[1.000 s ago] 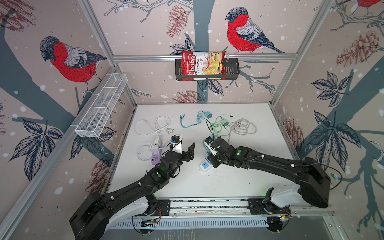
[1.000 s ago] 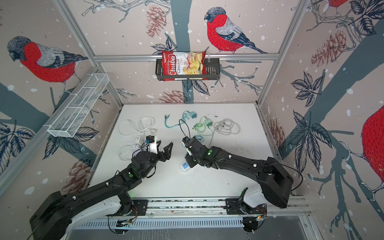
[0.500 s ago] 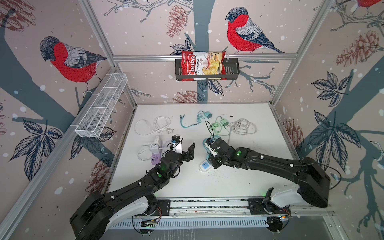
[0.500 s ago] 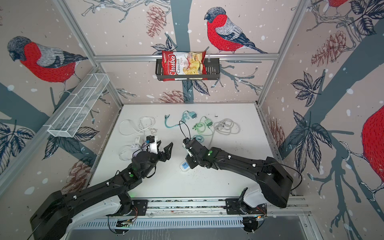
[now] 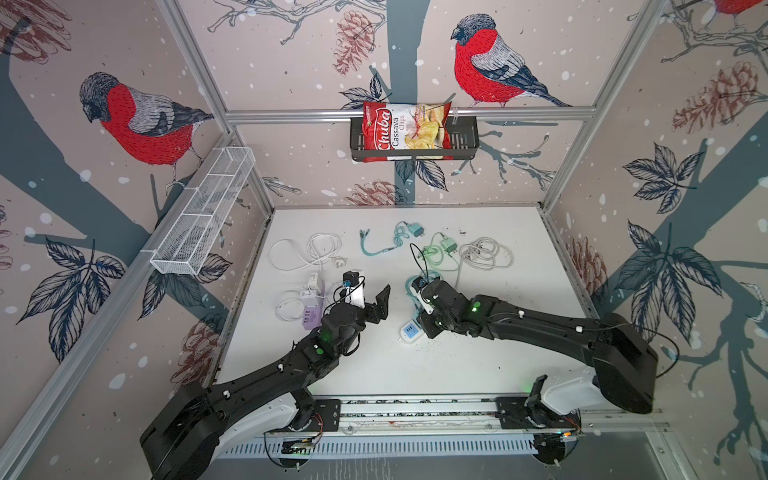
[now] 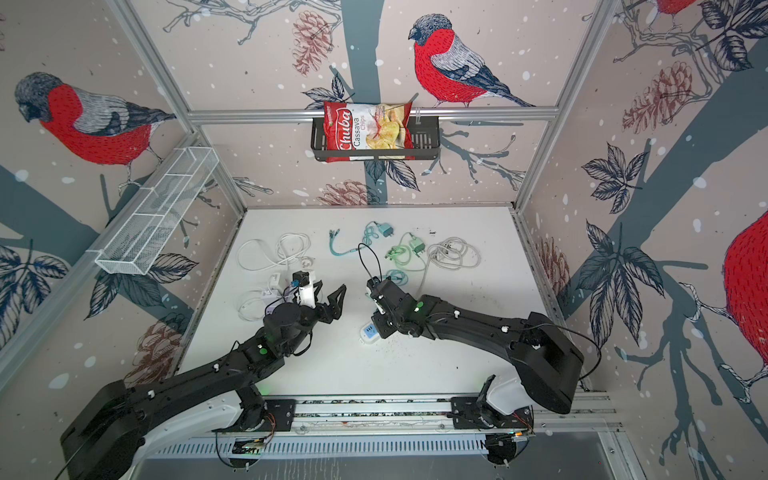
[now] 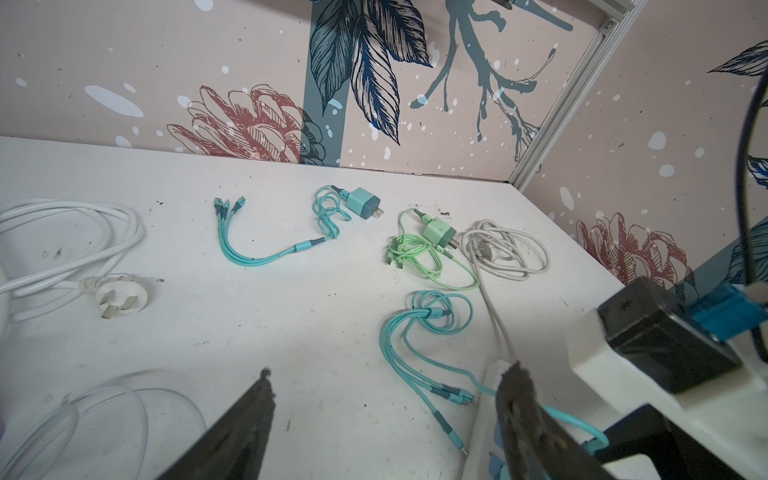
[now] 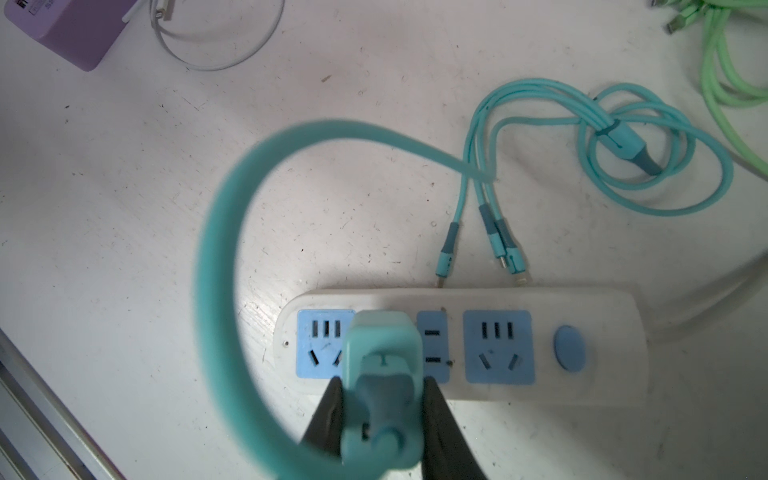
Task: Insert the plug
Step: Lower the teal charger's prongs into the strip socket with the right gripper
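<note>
Over the power strip (image 8: 582,332), right gripper (image 8: 382,388) clamps plug (image 8: 380,345)

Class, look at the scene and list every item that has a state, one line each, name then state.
right tool, shut on teal charger
left tool, open, empty
teal charger, gripped over power strip; seating unclear
power strip, flat; socket beside switch empty
green charger, unplugged, lying loose
white plug, unplugged, lying loose
</note>
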